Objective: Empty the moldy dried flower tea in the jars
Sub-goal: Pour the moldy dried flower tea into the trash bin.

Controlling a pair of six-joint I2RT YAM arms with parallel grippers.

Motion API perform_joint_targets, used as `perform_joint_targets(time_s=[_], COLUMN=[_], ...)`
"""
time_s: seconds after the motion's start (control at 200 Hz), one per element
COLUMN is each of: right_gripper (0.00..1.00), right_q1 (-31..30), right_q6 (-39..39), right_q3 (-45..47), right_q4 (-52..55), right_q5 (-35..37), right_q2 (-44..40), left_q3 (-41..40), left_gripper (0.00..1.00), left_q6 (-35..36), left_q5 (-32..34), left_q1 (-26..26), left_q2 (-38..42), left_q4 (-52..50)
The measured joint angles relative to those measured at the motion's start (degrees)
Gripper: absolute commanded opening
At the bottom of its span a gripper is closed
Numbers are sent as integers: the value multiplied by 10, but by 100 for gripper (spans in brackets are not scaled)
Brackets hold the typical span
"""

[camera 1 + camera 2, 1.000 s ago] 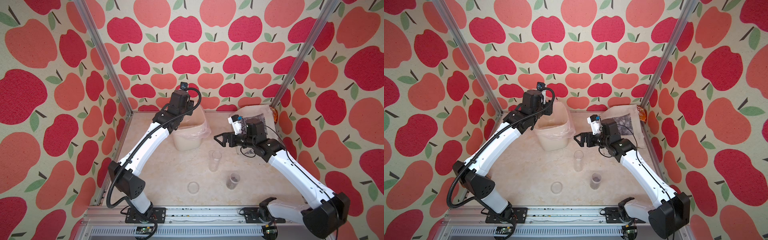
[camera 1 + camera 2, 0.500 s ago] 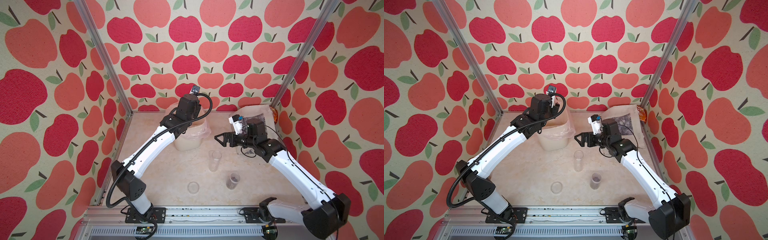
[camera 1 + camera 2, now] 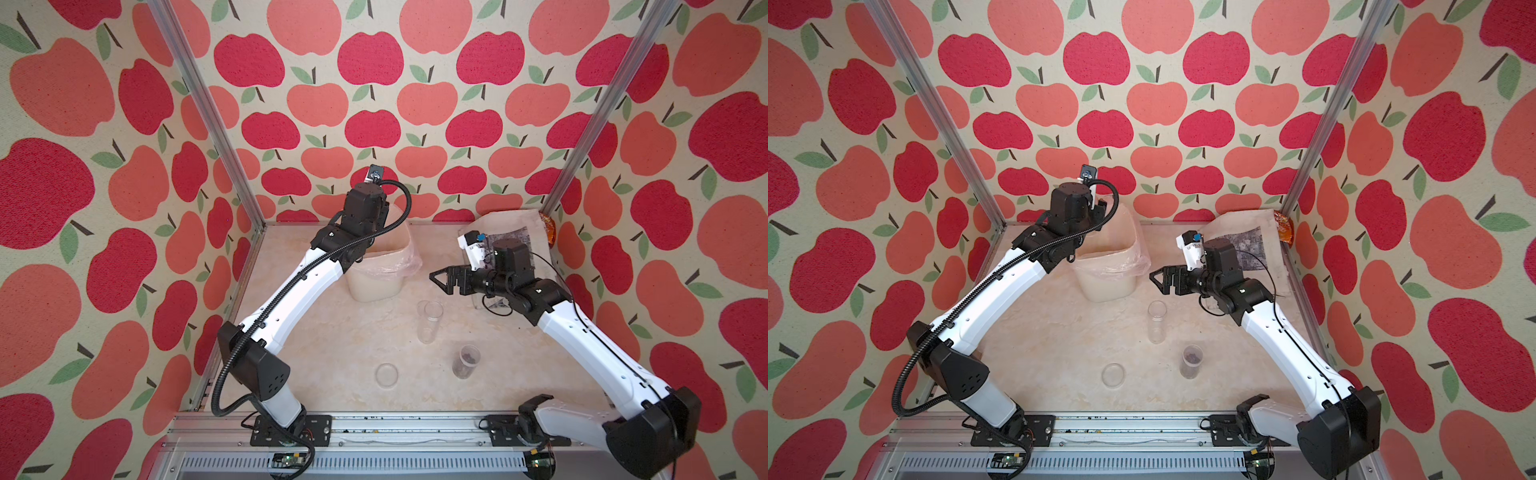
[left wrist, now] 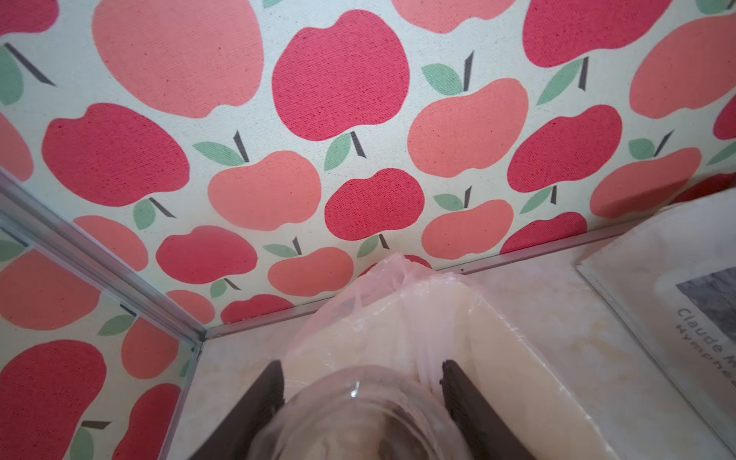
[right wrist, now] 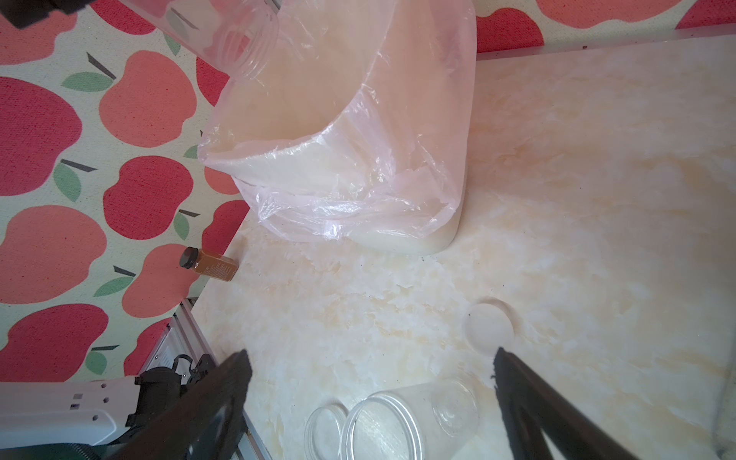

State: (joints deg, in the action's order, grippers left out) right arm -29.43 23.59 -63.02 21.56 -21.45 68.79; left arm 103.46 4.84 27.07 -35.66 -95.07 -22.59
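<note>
**Jar tipped over the lined bin, one filled jar left to empty**

The pouring step was judged to be in hand. A clear plastic jar [image 5: 235, 32] was pinched between the dark fingers [image 4: 259, 402] of the left gripper [image 4: 360, 372]. It was held tilted, with its threaded mouth turned down toward the cream waste bin [image 3: 374, 284]. Whether any tea remained inside it could not be told.

The right gripper [image 5: 370, 354] was held above the desk [image 3: 332, 353], its fingers [image 5: 223, 394] spread wide with nothing between them. Just below it a second jar [image 3: 430, 322] stood upright, lidless and apparently empty. The dried flower tea [image 3: 469, 356] was seen as a small, dark, crumbly clump inside a third jar [image 3: 465, 368]. That jar stood upright nearer the front edge, well apart from the bin. Whether a lid sat on it could not be made out. A round clear lid [image 3: 386, 375] lay flat on the marbled desk near it.

Next, the tilted jar would probably need to be righted and set down. The third jar would then have to be fetched, opened if closed, and tipped well inside the bin's rim. The jars were smooth, rigid, thin-walled cylinders, so a firm squeeze at mid-height was judged necessary. The liner [image 5: 350, 207] was thin, crinkled film draped loosely over the rim, and the light crumbs could catch in its folds.
</note>
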Motion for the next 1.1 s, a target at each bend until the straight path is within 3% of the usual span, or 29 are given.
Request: perform_joint_targets(time_s=[0.09, 0.22, 0.35, 0.485, 0.62, 0.725, 0.85, 0.986, 1.101], right_gripper=[99, 99, 99, 99, 99, 99, 99, 99, 99], right_q1=[1, 3, 3, 3, 3, 3, 3, 4, 4], right_q6=[0, 0, 0, 0, 0, 0, 0, 0, -2], right_q3=[0, 1, 5, 7, 8, 8, 9, 11, 13], right_q4=[0, 0, 0, 0, 0, 0, 0, 2, 5], right_q5=[0, 0, 0, 0, 0, 0, 0, 0, 0], right_q2=[0, -1, -2, -2, -2, -3, -6, -10, -13], left_q3=[17, 4, 13, -6, 19, 9, 35, 20, 19], left_gripper=[0, 0, 0, 0, 0, 0, 0, 0, 0], left_q6=[-44, 2, -57, 2, -41, 21, -37, -11, -73], left_q5=[-46, 0, -57, -3, -39, 15, -42, -11, -69], left_q1=[4, 0, 9, -4, 0, -14, -6, 2, 26], left_q2=[-4, -1, 0, 4, -2, -2, -13, -9, -8], left_q4=[-32, -4, -31, 6, -32, 8, -36, -16, -40])
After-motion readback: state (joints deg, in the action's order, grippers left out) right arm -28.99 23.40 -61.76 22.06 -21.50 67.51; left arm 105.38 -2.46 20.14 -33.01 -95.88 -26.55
